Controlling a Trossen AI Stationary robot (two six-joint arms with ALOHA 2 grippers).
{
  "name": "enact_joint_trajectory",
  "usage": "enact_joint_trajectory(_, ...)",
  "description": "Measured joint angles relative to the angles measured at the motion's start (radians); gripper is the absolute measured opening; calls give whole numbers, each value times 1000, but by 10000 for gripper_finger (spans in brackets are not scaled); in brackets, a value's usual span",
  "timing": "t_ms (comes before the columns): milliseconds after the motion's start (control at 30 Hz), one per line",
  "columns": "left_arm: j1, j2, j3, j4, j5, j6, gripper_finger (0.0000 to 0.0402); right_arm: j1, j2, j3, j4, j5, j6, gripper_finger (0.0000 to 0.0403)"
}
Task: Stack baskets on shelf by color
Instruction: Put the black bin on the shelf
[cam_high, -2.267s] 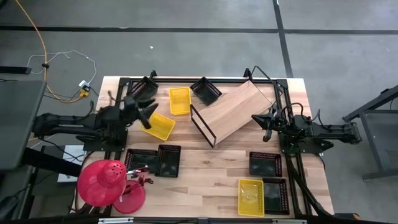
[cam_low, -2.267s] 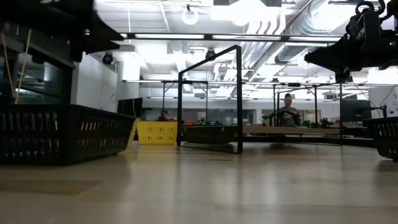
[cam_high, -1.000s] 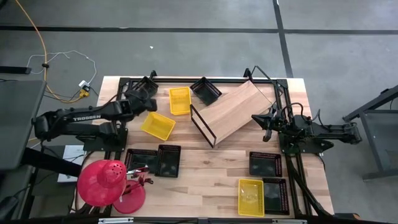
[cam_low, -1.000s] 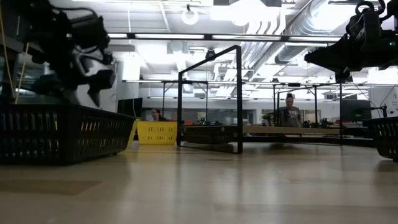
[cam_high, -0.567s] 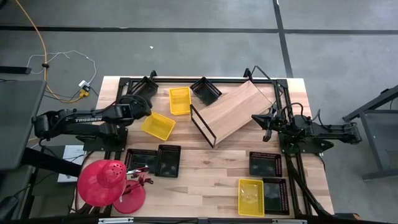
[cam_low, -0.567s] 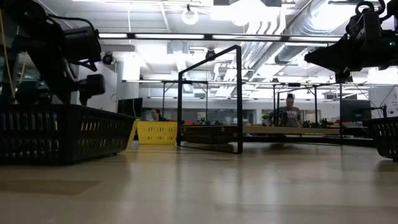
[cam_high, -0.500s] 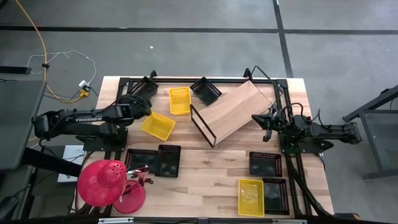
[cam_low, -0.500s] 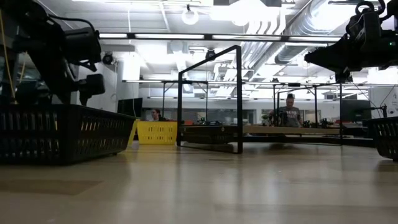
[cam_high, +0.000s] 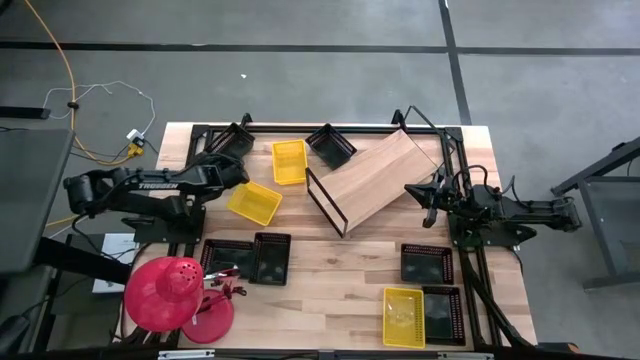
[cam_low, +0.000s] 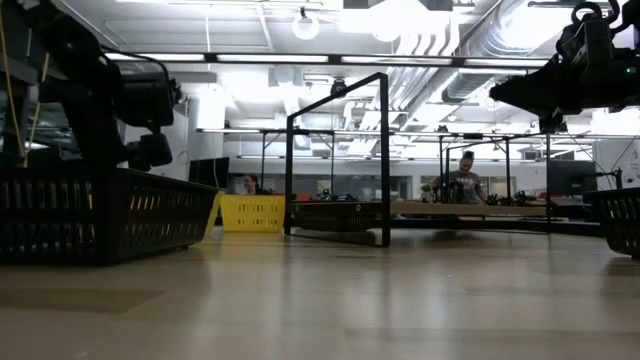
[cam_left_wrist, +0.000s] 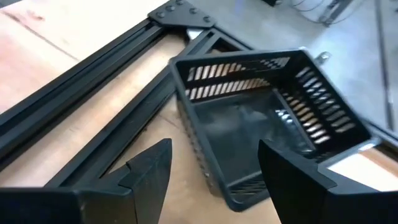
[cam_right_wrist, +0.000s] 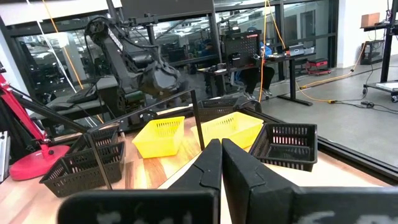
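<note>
While table rails (cam_left_wrist: 93, 118) flank it, black basket (cam_left_wrist: 261, 124) sits unobstructed.

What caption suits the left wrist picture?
Open left pincer poised over a black basket at the table's corner.

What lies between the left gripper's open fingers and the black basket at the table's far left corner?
Nothing. In the left wrist view the left gripper faces the black basket directly, with only bare table between.

My claw (cam_right_wrist: 221, 163) is pinched shut; past it, two yellow baskets (cam_right_wrist: 160, 136) sit between black baskets (cam_right_wrist: 287, 145).
</note>
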Motion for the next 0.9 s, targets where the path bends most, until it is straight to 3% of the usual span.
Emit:
enact_joint_trajectory(233,28,83,0,15,3,-124,227,0,0,0,0,0,0,0)
enact_joint_trajectory(700,104,168,0,179,1,-63,226,0,0,0,0,0,0,0)
enact_joint_trajectory(900,126,191,0,188,24,-57,183,0,0,0,0,0,0,0)
